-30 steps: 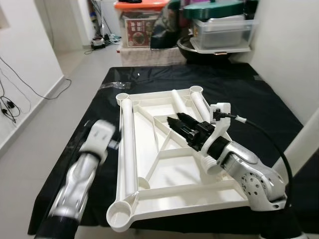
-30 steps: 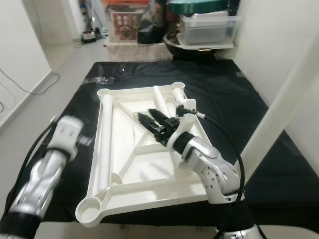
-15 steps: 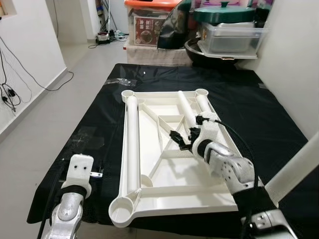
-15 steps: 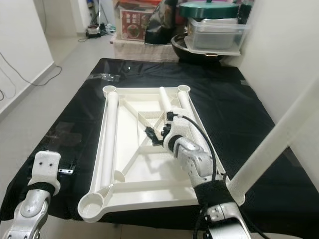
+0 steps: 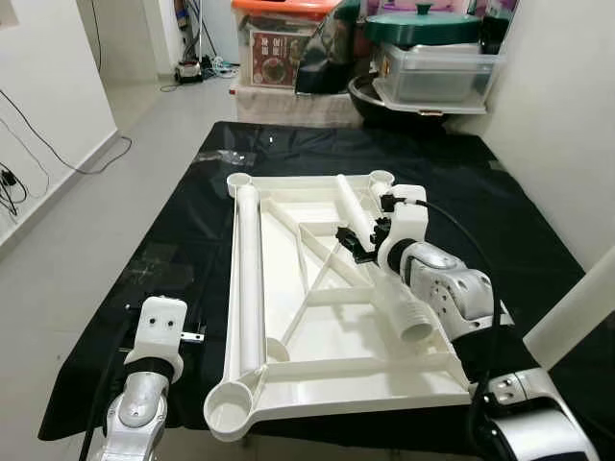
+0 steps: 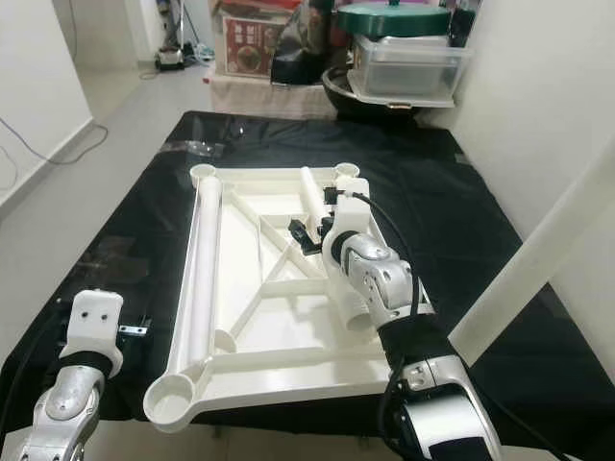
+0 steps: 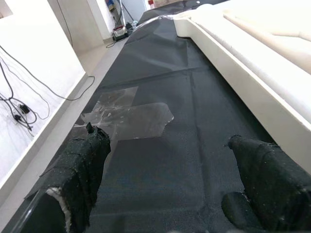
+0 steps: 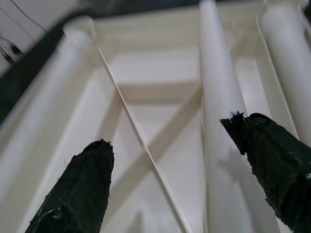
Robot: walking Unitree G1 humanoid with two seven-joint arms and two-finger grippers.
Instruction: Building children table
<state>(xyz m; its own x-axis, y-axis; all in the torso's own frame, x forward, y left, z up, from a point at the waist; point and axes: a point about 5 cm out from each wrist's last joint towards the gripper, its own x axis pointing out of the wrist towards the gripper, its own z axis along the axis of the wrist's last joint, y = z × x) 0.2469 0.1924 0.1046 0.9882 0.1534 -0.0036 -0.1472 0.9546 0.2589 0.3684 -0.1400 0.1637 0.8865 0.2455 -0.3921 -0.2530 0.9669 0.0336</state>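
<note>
White tabletop [image 5: 317, 327] lies upside down on the black mat [image 5: 192, 211], ribs up, three white leg tubes resting inside it. Right gripper [image 5: 354, 242] hovers over the frame's middle, fingers spread, holding nothing, aimed at the loose middle leg tube [image 5: 353, 206]. That tube's long axis runs away from the robot, just ahead of the fingertips and slightly right. Right arm is far nearer. Left gripper [image 7: 170, 184] sits open and empty over the mat's left edge, well apart.
</note>
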